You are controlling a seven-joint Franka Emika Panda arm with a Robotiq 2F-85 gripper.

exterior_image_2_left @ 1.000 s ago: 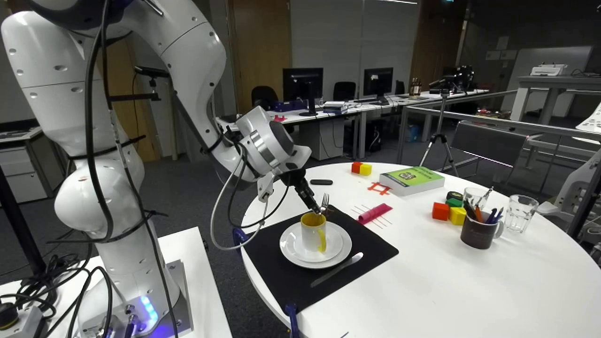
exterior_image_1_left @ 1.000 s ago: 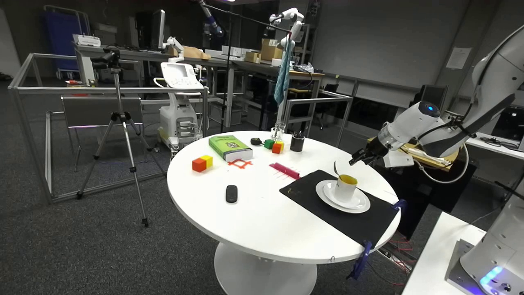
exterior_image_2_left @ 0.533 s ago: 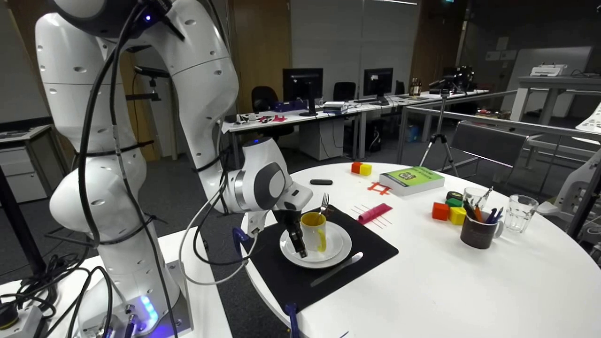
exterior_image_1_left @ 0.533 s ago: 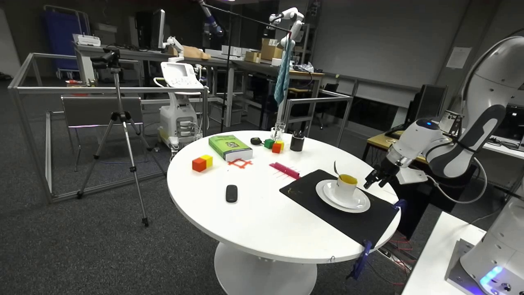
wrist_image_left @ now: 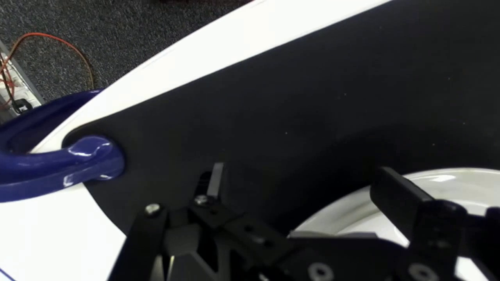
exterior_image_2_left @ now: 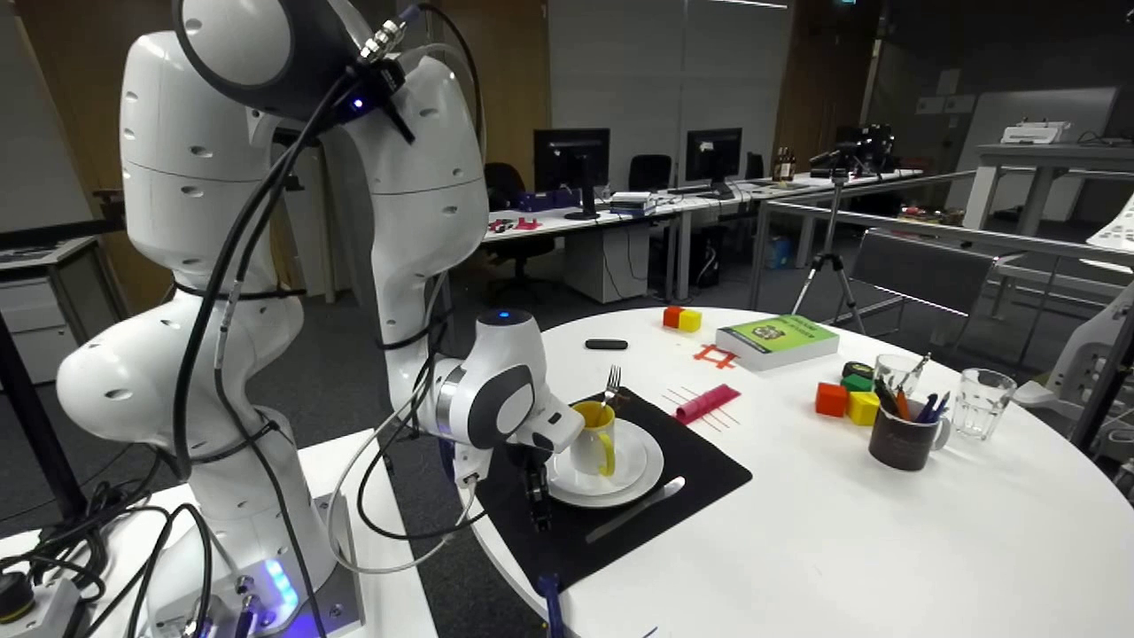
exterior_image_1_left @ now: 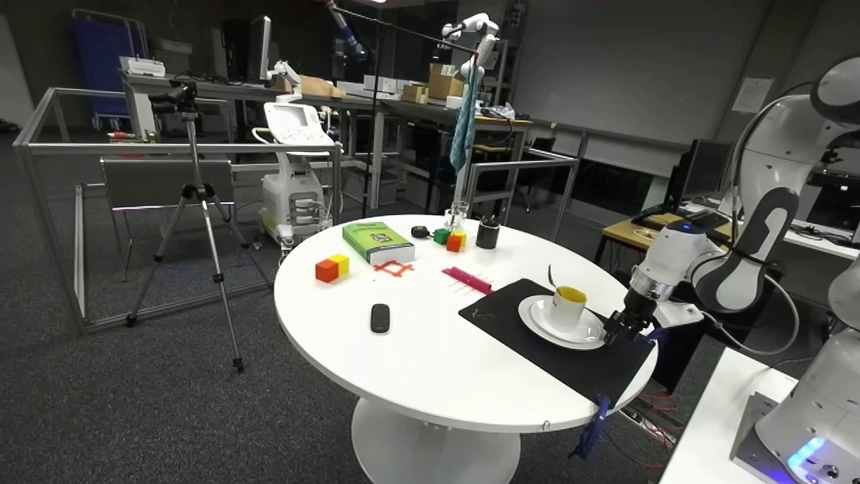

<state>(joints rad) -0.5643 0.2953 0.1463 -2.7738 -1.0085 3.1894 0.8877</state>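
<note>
My end effector (wrist_image_left: 299, 169) stood wide, its fingers (wrist_image_left: 404, 203) far apart and pointing down. In the wrist view, one finger covered a bit of the rim of the big plate (wrist_image_left: 347, 209), and the other showed against the black mat (wrist_image_left: 273, 109). I could not tell if I touched the big plate or not.

The big plate lay flat on the mat, near the edge of the white tabletop (exterior_image_1_left: 430, 363). A small plate (exterior_image_2_left: 631, 455) sat on it, and a cup (exterior_image_2_left: 589, 454) stood upright on the small plate. The cup was white outside and yellow inside, with a yellow handle. A fork (exterior_image_2_left: 613, 381) leaned in the cup — its prongs stuck up over the top. A knife (exterior_image_2_left: 636, 510) lay on the mat, near the big plate. A blue clamp (wrist_image_left: 97, 156) held one corner of the mat, close to my end effector.

Farther off on the tabletop lay a pink roll (exterior_image_2_left: 707, 403) and a thick green book (exterior_image_2_left: 781, 339). A red block (exterior_image_2_left: 830, 399), a yellow block (exterior_image_2_left: 863, 408) and a green block (exterior_image_2_left: 857, 382) sat close together, near a dark mug (exterior_image_2_left: 899, 440) with pens (exterior_image_2_left: 929, 408) in it. A glass (exterior_image_2_left: 982, 403) stood by the mug — I could see through it.
</note>
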